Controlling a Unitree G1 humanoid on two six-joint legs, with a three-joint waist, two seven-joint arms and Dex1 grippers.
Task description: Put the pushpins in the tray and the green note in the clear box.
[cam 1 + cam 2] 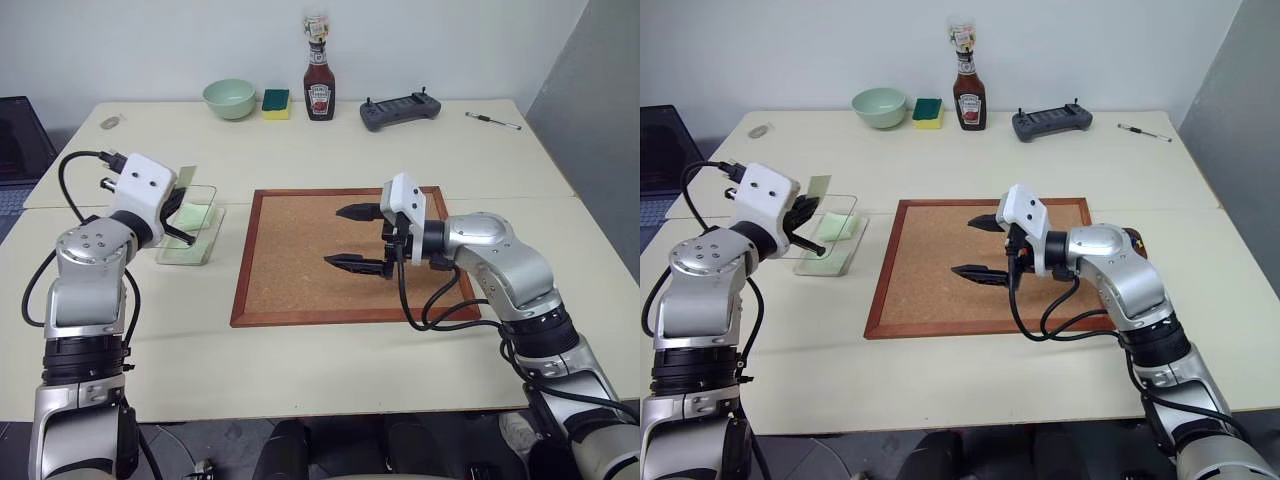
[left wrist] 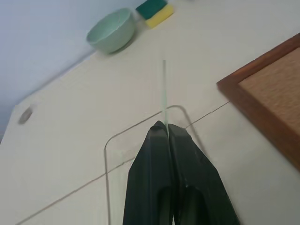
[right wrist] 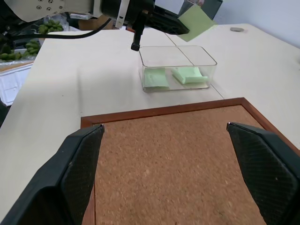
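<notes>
My left gripper is shut on the green note, a thin pale green slip that sticks out past the fingertips. It holds the note just above the clear box, which stands on the table left of the corkboard. Two pale green slips lie inside the box. Over the middle of the corkboard, my right gripper is open and points left, with nothing between its fingers. The pushpins and the tray are mostly hidden behind my right arm.
The wood-framed corkboard lies at the table's centre. Along the far edge stand a pale green bowl, a green-and-yellow sponge, a ketchup bottle, a grey controller and a pen.
</notes>
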